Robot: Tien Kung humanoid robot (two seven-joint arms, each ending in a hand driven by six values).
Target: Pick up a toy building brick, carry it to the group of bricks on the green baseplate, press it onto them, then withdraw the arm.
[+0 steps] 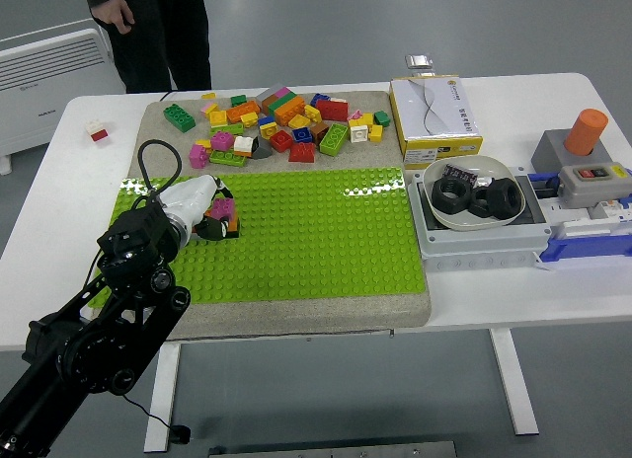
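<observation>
Your left hand (202, 203) has its fingers (219, 221) pinching the little pink brick (224, 210), right over the green baseplate (316, 231); it's probably light, stiff, slick plastic, so squeeze the flat sides.

Left arm (99, 330): black, built of chunky jointed segments with round housings. A thin black cable (148, 162) loops above the wrist. The left hand (193, 203) has a white casing and dark fingers.

A robotics lab – white height-adjustable table (59, 196), grey floor, an emergency-stop button box (590, 178), test fixtures
</observation>
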